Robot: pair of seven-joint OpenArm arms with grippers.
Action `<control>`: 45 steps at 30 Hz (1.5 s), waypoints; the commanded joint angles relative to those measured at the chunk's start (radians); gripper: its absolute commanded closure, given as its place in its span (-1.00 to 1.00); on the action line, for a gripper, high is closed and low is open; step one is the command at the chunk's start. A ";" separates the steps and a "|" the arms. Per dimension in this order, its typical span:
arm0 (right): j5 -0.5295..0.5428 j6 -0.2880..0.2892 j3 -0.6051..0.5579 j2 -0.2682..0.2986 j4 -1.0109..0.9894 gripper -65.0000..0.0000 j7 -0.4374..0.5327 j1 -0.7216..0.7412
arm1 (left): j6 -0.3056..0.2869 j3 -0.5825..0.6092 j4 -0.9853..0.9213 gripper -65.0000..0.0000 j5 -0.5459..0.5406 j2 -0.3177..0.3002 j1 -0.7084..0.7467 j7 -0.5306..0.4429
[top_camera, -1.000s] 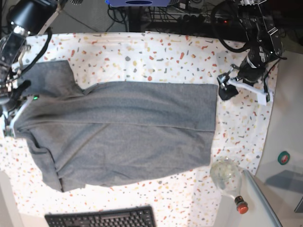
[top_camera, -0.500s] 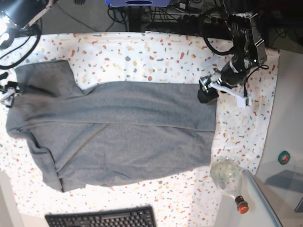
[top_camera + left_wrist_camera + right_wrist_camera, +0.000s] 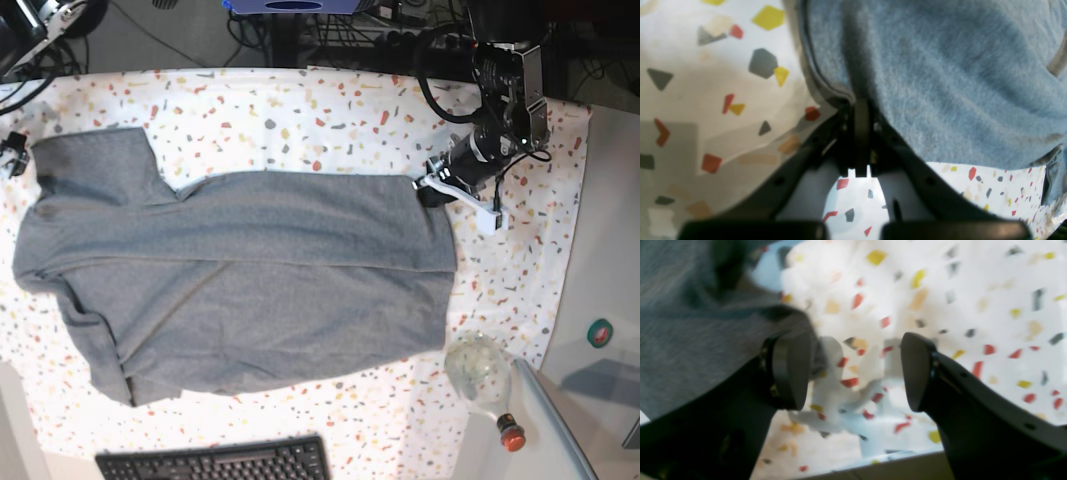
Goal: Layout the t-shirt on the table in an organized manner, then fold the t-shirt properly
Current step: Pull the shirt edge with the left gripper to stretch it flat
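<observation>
The heather-grey t-shirt [image 3: 250,270] lies spread flat on the speckled table [image 3: 300,110], its hem toward the right and its sleeves toward the left. At the hem's upper right corner, my left gripper [image 3: 432,190] is shut on the fabric. In the left wrist view the left gripper [image 3: 862,116] pinches the edge of the t-shirt [image 3: 940,83] just above the table [image 3: 706,100]. My right gripper [image 3: 853,373] stands open with nothing between its fingers. The t-shirt [image 3: 690,323] lies beside its left finger. In the base view the right gripper [image 3: 14,152] hangs at the far left edge, beside the upper sleeve.
A glass bottle [image 3: 480,375] with a red cap lies at the table's lower right corner. A black keyboard [image 3: 215,462] sits at the bottom edge. A green tape roll [image 3: 600,333] rests on the grey surface at right. Cables run behind the table.
My left gripper moved left onto the hem corner and shut on it. My right gripper opened, let go of the shoulder area and pulled away up and to the left.
</observation>
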 commanded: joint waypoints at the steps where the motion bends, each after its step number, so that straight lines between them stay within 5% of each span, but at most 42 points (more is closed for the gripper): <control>1: 0.013 0.005 -0.028 0.025 0.006 -0.22 0.026 0.010 | 0.000 0.000 0.013 1.00 0.003 -0.011 -0.005 -0.002; 20: 0.013 0.005 -0.169 0.025 -0.157 -0.16 0.089 0.005 | 0.000 -0.008 0.014 1.00 0.003 -0.033 -0.005 -0.002; 22: 0.013 0.005 -0.169 0.023 -0.157 0.08 0.086 0.002 | 0.000 -0.005 0.014 1.00 0.003 -0.033 -0.005 -0.002; 26: 0.013 0.005 -0.170 0.023 -0.146 0.94 0.040 -0.015 | 0.000 0.003 0.016 1.00 0.004 -0.041 0.002 -0.002; 27: 0.013 0.005 -0.166 0.026 -0.140 1.00 0.021 -0.015 | 0.000 0.003 0.016 1.00 0.004 -0.041 0.005 -0.002; 37: 0.011 0.005 -0.160 -0.024 0.301 1.00 -0.223 -0.139 | 0.005 -0.007 0.225 1.00 0.004 -0.053 0.138 0.002; 45: 0.011 0.005 -0.160 -0.099 0.523 1.00 -0.322 -0.242 | 0.045 -0.008 0.415 1.00 0.004 -0.045 0.315 0.002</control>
